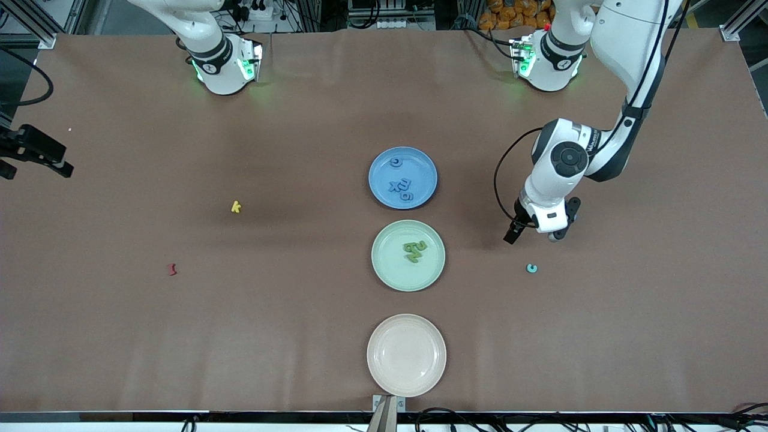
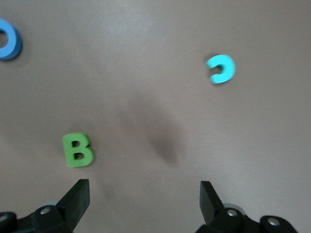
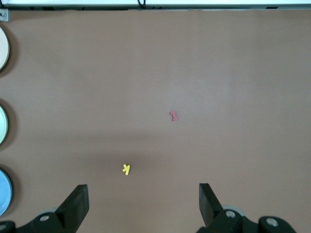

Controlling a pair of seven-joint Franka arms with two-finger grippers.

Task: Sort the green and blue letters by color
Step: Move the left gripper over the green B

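Observation:
Several blue letters [image 1: 402, 185] lie in the blue plate [image 1: 421, 165]. Olive green letters [image 1: 415, 250] lie in the pale green plate [image 1: 390, 267], nearer the front camera. Toward the left arm's end, a cyan c-shaped piece [image 1: 531, 268] lies on the table. My left gripper [image 1: 536, 235] hangs open just above the table beside it. In the left wrist view its open fingers [image 2: 144, 188] hold nothing; a green B [image 2: 77, 150], the cyan c [image 2: 221, 68] and a blue o [image 2: 7, 40] lie ahead. My right gripper [image 3: 143, 190] is open and empty, high over the table.
An empty cream plate [image 1: 406, 354] stands nearest the front camera, in line with the other two plates. A yellow k [image 1: 236, 207] and a dark red squiggly piece [image 1: 172, 269] lie toward the right arm's end. My black right gripper juts in at that end's edge.

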